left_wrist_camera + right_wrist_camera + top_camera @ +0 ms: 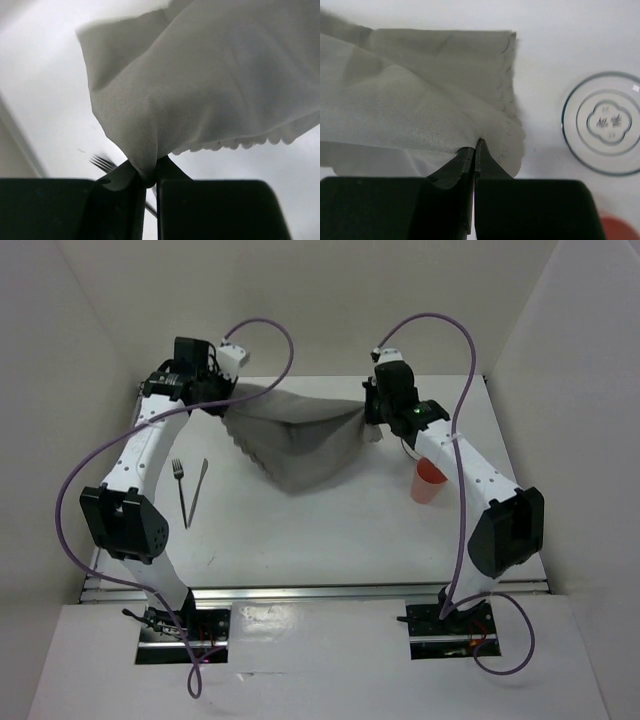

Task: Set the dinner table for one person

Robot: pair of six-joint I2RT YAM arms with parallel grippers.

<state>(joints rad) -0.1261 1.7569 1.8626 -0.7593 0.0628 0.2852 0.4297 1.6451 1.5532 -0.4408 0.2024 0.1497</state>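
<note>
A grey cloth mat (300, 440) with scalloped edges hangs stretched between my two grippers above the far part of the white dinner table (330, 540); its loose corner droops toward the table. My left gripper (222, 405) is shut on the mat's left corner, as the left wrist view shows, with the gripper (149, 175) pinching the mat (200, 90). My right gripper (370, 422) is shut on the right corner; in the right wrist view the gripper (475, 147) pinches the mat (420, 110).
A fork (180, 485) and a knife (197, 490) lie side by side on the table's left; the fork's tines (102, 162) show under the left gripper. An orange cup (430, 483) stands at the right. A clear glass plate (610, 122) lies beside the right gripper.
</note>
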